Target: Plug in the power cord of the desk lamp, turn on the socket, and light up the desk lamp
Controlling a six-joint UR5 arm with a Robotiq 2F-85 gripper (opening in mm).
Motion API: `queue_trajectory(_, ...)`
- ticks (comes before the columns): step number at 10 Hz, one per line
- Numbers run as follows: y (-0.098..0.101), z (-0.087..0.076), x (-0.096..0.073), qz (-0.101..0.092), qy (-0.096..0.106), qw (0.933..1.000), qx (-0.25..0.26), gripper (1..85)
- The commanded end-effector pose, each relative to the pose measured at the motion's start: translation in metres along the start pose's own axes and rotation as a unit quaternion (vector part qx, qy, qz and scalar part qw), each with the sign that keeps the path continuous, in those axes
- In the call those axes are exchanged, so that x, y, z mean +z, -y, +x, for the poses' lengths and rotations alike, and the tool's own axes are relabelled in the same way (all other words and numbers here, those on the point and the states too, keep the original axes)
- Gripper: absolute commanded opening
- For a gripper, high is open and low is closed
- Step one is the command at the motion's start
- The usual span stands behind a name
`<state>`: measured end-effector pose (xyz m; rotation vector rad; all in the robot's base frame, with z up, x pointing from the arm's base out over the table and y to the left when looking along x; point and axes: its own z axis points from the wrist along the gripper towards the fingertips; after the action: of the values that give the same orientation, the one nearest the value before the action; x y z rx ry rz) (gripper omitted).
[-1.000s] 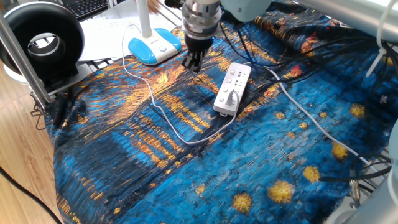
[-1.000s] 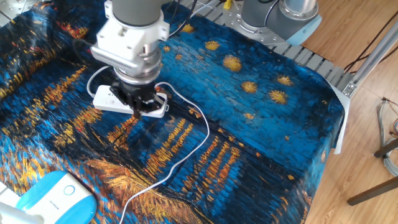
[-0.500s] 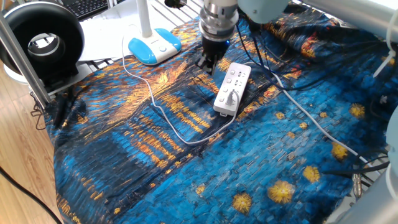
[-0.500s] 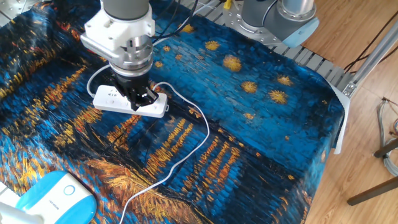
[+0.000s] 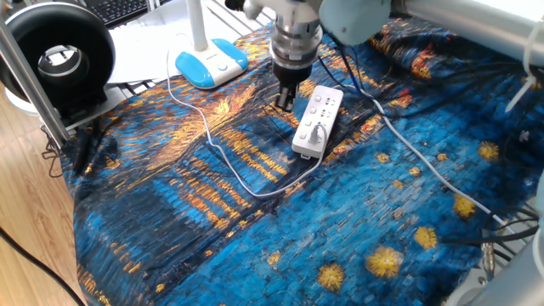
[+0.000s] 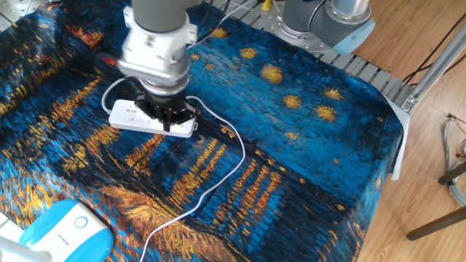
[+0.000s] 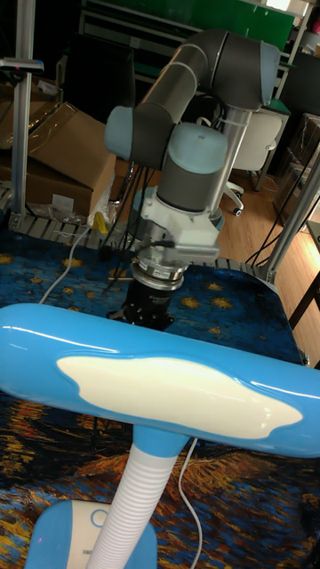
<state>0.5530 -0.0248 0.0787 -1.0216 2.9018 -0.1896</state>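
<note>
Since a second ago the gripper [image 5: 284, 96] has only shifted a little and come down slightly near the far end of the socket [image 5: 317, 121], and it is now hanging low just beside that end. Its dark fingers are pointing down and sitting close together with nothing between them, though whether they are fully closed cannot be told.

Going left to right in one fixed view: a black ring-shaped device [image 5: 58, 56] is standing at the far left edge, off the cloth. Next, the desk lamp [image 5: 210, 61] is resting with its blue-and-white base at the far side of the table, its white stem rising out of frame. The power cord [image 5: 223, 155] is running from that base, looping toward the near side and curving back to its small plug, which is sitting in the near end of the socket. The socket itself is lying flat on the cloth, right of the gripper, and its thicker white cable [image 5: 425, 161] is trailing away to the right.

In the other fixed view the gripper [image 6: 169, 122] is directly over the socket [image 6: 151, 121], hiding its middle.
</note>
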Motion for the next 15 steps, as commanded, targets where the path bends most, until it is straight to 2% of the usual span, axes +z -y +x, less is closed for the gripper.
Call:
queue_trajectory(1,-0.021,0.001,0.021,-0.040,0.006,0.9693,-0.243,1.3)
queue_trajectory(2,-0.015,0.001,0.019,-0.017,-0.002,0.9610,-0.276,1.3)
queue_trajectory(3,-0.005,0.012,0.022,-0.001,-0.029,0.9430,-0.332,1.3)
queue_trajectory(4,-0.007,0.022,0.028,-0.010,-0.038,0.9220,-0.385,1.3)
queue_trajectory(5,-0.002,0.028,0.032,-0.007,-0.041,0.9086,-0.416,1.3)
queue_trajectory(7,-0.025,0.035,0.032,-0.055,-0.028,0.8928,-0.446,1.3)
queue_trajectory(8,-0.041,0.036,0.030,-0.082,-0.017,0.8877,-0.453,1.3)
queue_trajectory(9,-0.049,0.037,0.028,-0.097,-0.015,0.8812,-0.463,1.3)
queue_trajectory(11,-0.029,0.036,0.033,-0.066,-0.030,0.8718,-0.484,1.3)
queue_trajectory(13,-0.015,0.030,0.037,-0.041,-0.036,0.8660,-0.497,1.3)
queue_trajectory(15,-0.016,0.025,0.041,-0.047,-0.031,0.8591,-0.509,1.3)
